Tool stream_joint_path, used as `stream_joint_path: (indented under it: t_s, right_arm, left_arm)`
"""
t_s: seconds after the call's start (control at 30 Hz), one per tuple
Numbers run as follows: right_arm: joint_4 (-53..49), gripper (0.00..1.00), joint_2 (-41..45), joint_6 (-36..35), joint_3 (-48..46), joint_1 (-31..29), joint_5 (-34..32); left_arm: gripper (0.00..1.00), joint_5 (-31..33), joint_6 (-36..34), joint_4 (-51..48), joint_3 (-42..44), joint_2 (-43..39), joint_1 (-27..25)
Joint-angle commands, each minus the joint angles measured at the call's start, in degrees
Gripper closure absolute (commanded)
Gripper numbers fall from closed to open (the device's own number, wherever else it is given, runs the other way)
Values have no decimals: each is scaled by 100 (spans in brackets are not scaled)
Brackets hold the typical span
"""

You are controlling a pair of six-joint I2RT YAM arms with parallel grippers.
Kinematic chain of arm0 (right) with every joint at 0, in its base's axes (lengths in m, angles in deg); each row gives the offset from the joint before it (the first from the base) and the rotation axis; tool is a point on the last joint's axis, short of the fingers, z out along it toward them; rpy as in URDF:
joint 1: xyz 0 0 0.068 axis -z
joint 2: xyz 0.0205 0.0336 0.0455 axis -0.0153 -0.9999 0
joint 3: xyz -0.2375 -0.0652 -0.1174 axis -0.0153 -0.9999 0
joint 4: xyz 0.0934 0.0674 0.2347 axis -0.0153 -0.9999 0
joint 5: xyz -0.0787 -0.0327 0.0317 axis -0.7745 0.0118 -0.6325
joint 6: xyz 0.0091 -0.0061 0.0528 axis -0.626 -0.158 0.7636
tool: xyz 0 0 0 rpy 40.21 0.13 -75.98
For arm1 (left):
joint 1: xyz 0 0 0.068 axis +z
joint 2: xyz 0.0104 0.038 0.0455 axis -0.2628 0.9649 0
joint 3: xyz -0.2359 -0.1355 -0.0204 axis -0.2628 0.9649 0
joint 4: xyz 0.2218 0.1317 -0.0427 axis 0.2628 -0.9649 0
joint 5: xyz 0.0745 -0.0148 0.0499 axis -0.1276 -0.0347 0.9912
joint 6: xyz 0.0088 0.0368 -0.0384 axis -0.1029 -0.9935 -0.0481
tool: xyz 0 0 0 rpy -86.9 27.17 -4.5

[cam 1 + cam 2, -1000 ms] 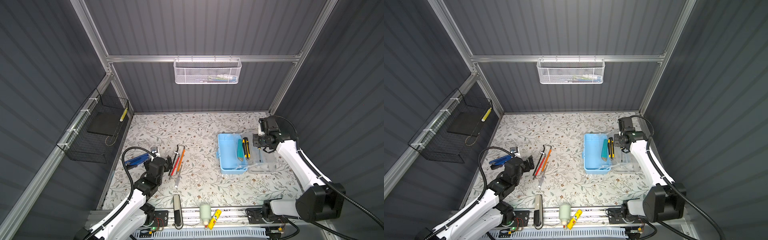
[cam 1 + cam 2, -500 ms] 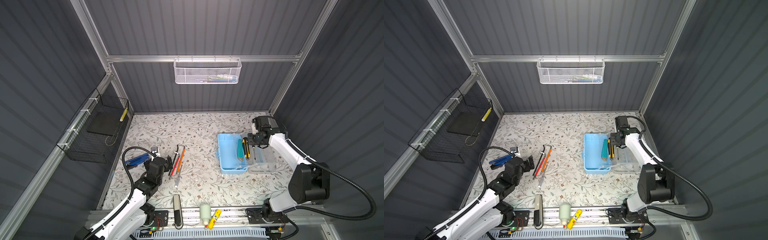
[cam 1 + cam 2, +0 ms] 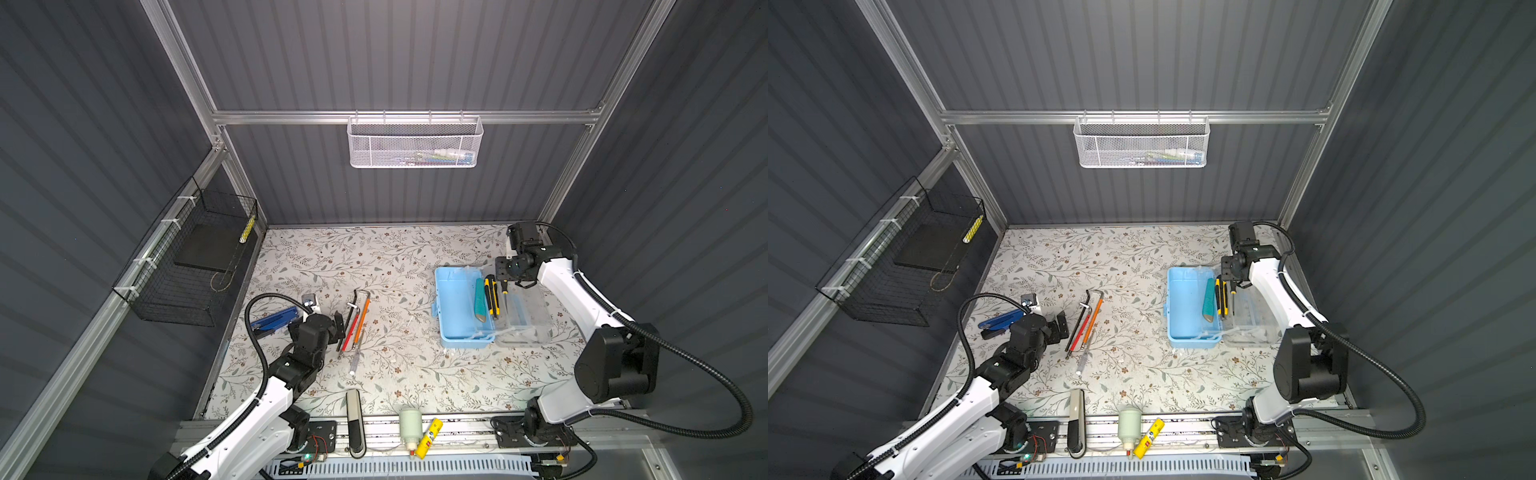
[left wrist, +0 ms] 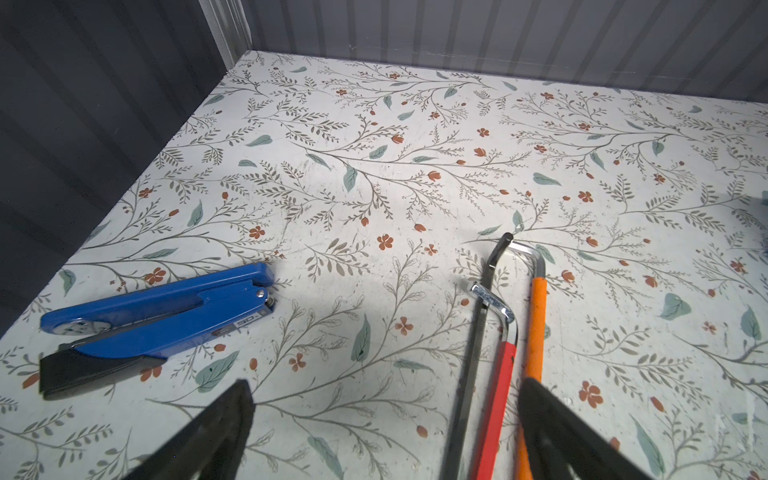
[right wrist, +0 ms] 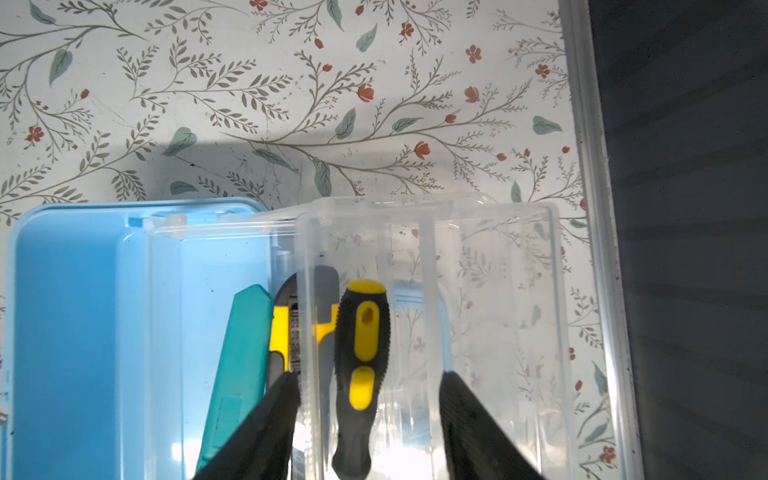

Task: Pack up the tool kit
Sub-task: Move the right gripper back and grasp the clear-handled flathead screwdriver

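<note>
1. The tool kit [image 3: 455, 307] is lying open near the bench's right edge, with its clear lid [image 5: 498, 332] folded out toward that edge.
2. The right gripper [image 5: 368, 380] is hovering with jaws apart, straddling the screwdriver [image 5: 363, 328] without touching it. The screwdriver is resting in the lid, not in the blue base.
3. Both fingers are still well above the lid's walls, but a crooked lift risks hooking a wall and dragging the kit.
4. Shutting the lid risks tipping the screwdriver onto the 2 knives [image 5: 245, 353] and jamming the closure.
5. The left gripper [image 4: 384, 399] is gaping wide and empty beside the hex keys [image 4: 498, 365] in the bench's left half. These are lying bunched together, so 1 pinch risks taking several.
</note>
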Motion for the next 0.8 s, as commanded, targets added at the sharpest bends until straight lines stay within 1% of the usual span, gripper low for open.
stream_joint_path:
  t_s: [0.0, 0.07, 0.13, 0.17, 0.23, 0.33, 0.47, 0.53, 0.63, 0.77]
  right_arm:
    - [-375, 40, 564, 516, 188, -925, -130]
    - [-110, 39, 777, 1126, -50, -1642, 118]
    - [453, 39, 837, 1833, -464, -2386, 530]
    - [675, 39, 780, 2099, -596, -2706, 543]
    - [927, 39, 449, 2552, -659, -3384, 533]
    - [1005, 38, -278, 2935, -415, -4164, 494]
    - [1060, 37, -1241, 3210, 114, -4903, 664]
    - [1184, 36, -1683, 3293, 358, -5210, 686]
    - [1268, 34, -2231, 3423, 660, -5421, 853]
    - [1339, 34, -2613, 3446, 961, -5634, 885]
  left_arm:
    - [0, 73, 11, 15, -76, -93, 20]
    - [1, 213, 93, -51, -68, -134, 29]
    - [1, 319, 167, -113, -50, -215, 28]
    - [1, 352, 186, -125, -26, -263, 36]
    - [0, 399, 235, -163, 8, -375, 52]
    - [0, 399, 270, -194, 38, -438, 96]
    - [1, 408, 341, -244, 38, -447, 167]
    - [1, 640, 565, -432, 12, -484, 228]
    - [1, 623, 663, -511, 68, -662, 376]
    - [0, 558, 767, -609, 126, -848, 556]
